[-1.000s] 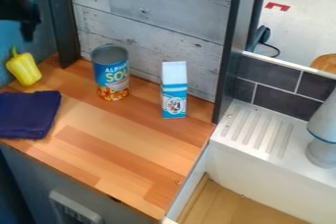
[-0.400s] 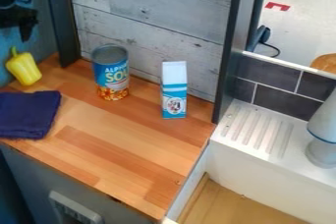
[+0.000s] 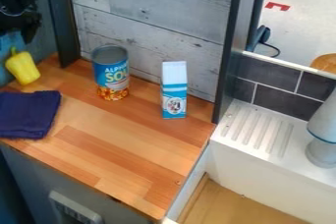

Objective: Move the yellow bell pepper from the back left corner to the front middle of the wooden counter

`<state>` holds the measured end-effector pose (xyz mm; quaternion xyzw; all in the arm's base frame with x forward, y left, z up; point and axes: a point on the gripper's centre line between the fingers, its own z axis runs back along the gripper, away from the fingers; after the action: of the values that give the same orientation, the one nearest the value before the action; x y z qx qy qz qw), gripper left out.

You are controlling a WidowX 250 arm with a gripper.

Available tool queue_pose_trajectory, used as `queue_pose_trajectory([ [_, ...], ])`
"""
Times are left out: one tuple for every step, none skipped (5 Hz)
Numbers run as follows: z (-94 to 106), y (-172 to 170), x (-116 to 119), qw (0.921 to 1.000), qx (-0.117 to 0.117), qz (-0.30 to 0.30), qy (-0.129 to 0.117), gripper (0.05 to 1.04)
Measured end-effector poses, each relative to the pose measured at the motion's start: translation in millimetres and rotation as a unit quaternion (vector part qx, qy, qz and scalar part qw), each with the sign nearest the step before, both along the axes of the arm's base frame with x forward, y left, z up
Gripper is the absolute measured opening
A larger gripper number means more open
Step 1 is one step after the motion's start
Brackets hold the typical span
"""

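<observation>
Gripper (image 3: 19,27) at far left, just above yellow bell pepper (image 3: 23,68), contact unclear; cannot tell if clenched or released; pepper stands tilted on wooden counter (image 3: 125,142), beyond folded navy cloth (image 3: 27,114); soup can (image 3: 111,73) upright to right; off-centre downward push could topple pepper, its narrow base likely giving poor support.

The desk (image 3: 131,161) is topped with wood strips in light and reddish tones, above a dark grey front (image 3: 33,179). Behind it stands a wall (image 3: 157,26) of weathered grey boards between dark posts (image 3: 63,26). To the right, dark tiles (image 3: 282,101) with pale joints back a white sink (image 3: 275,166) with a grooved ledge; beyond, a pale surface (image 3: 305,26) bears a red mark (image 3: 277,6).
</observation>
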<state>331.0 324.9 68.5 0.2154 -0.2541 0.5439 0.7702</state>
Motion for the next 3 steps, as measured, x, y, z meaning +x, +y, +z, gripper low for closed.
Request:
queue_pose_trajectory([
  [-5.4, -3.4, 7.3, 0.9999, -0.002, 0.014, 0.000, 1.000],
  [-3.6, -6.3, 10.4, 0.9995, 0.005, 0.029, -0.009, 1.000],
  [-9.5, -11.7, 10.0, 0.9995, -0.001, 0.031, -0.011, 1.000],
])
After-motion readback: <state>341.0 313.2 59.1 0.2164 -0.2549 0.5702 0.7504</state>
